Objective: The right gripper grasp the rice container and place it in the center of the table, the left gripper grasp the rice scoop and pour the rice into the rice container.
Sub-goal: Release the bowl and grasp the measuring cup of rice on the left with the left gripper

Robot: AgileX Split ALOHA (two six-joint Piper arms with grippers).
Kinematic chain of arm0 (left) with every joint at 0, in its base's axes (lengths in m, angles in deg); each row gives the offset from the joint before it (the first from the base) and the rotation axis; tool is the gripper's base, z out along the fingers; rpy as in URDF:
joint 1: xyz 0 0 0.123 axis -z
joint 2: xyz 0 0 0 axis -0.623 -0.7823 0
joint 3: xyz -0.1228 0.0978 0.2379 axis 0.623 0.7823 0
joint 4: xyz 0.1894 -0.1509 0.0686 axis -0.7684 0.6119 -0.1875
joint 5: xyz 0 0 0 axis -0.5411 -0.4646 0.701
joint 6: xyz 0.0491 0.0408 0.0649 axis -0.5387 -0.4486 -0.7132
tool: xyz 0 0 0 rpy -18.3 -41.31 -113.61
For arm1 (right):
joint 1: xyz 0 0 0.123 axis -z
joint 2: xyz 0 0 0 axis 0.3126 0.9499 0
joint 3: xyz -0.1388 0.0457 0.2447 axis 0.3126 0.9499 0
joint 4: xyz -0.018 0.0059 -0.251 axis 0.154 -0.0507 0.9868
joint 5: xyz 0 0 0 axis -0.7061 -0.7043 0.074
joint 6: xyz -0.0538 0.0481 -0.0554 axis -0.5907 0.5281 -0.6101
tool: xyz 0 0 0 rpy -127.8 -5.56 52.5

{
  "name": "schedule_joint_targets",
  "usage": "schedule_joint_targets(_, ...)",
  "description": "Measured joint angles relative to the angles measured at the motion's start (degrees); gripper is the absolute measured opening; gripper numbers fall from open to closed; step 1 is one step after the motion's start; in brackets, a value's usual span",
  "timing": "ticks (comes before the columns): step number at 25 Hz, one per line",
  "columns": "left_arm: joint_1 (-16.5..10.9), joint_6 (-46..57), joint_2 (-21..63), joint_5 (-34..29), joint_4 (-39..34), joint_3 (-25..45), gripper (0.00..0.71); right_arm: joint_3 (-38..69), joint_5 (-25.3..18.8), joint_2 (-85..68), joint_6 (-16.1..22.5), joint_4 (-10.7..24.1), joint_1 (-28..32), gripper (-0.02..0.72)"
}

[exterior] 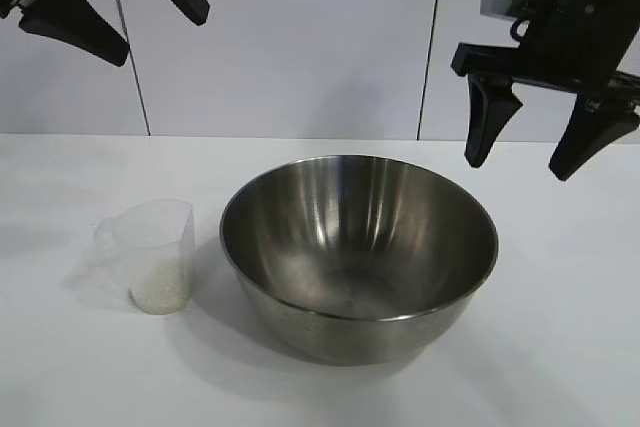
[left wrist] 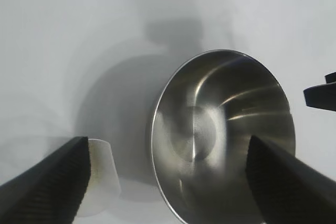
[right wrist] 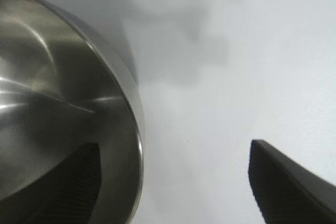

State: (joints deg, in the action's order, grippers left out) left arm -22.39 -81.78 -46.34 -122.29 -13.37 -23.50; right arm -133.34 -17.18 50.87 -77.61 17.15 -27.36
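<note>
Right gripper (exterior: 530, 159) open above rice container (exterior: 358, 252) rim, fingers pointing down

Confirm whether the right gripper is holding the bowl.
No: the right gripper hangs open above the bowl, touching nothing.

The tabletop (exterior: 560, 347) is plain, flat and white, and its far edge meets a pale panelled wall. Two things stand directly on it. The rice container (exterior: 358, 252), a large round shiny steel bowl, sits upright about midway between the side edges, nearer the front edge than the far one. Just beside it, toward the left edge, stands the rice scoop (exterior: 155, 252), a small clear plastic cup, upright, with the rice (exterior: 160, 292) heaped in its bottom.
</note>
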Motion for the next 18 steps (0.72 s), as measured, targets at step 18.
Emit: schedule_joint_targets(18, 0.00, 0.00, 0.00, 0.21, 0.00, 0.00, 0.588, -0.40, -7.35, -11.58, 0.00, -2.06, 8.57, 0.539)
